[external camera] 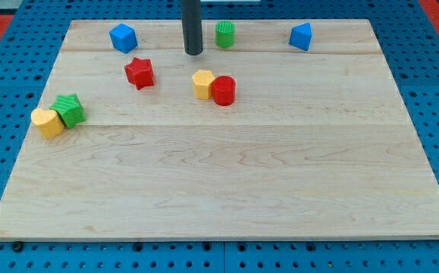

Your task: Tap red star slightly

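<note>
The red star [139,73] lies on the wooden board [227,182] in the upper left part of the view. My tip [194,53] stands to the star's right and a little above it in the view, with a clear gap between them. The tip is just left of the green cylinder [225,35] and above the yellow block [202,83].
A red cylinder [224,90] touches the yellow block's right side. A blue block [123,37] sits at the top left and another blue block [301,36] at the top right. A green star [70,110] and a yellow block [48,122] touch at the left edge.
</note>
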